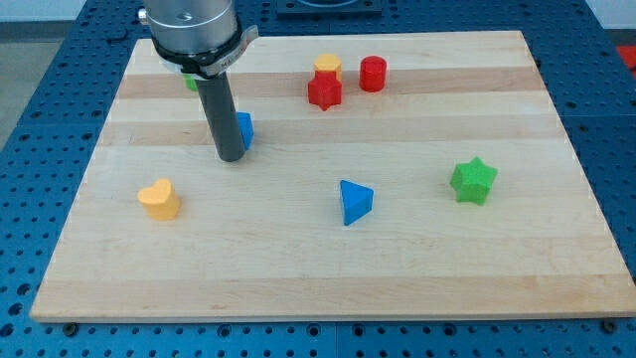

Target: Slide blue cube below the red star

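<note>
Pale wooden planks make up the surface (417,268), which rests on a blue perforated bench.

The tool is a straight dark rod with no jaws, so it neither opens nor closes and holds nothing. It hangs from a grey metal mount (194,30) at the view's top left. My tip (231,157) rests on the surface, and the blue cube (244,128) sits just to the view's right of the rod, slightly above the tip. The rod hides the cube's left part, so I cannot tell whether the two are touching or just beside each other.

Only a narrow slice of the blue cube shows: a bright blue face with an angled right edge, sitting flat on the surface.

From my tip, the red star (324,91) lies toward the view's upper right, well apart from the blue cube. A yellow block (328,67) touches the star's top edge, and a red cylinder (373,74) stands just to its right.

A green block (189,81) peeks out behind the rod, above my tip. A yellow heart (159,199) lies to the tip's lower left. A blue triangular block (355,201) lies to the lower right, and a green star (473,181) sits farther right still.
</note>
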{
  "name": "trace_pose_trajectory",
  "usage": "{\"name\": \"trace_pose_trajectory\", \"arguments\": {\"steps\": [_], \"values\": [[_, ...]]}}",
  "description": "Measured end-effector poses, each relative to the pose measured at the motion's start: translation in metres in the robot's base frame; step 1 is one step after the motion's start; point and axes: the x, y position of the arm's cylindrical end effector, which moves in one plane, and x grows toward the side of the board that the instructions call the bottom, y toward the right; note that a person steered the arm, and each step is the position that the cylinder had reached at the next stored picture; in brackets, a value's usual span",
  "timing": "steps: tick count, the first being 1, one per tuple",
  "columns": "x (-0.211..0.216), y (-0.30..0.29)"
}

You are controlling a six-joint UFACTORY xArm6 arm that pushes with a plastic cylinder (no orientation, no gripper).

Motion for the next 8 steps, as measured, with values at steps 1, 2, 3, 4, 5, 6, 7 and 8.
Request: {"name": "trace_pose_trajectory", "arguments": {"steps": [1,2,3,4,5,6,7,8], "values": [[-0.005,-0.019],[-0.015,-0.045],[-0.031,-0.045],[-0.039,-0.014],[-0.039,0.016],[-0.039,0.027],[-0.035,0.022],[-0.022,0.022]]}}
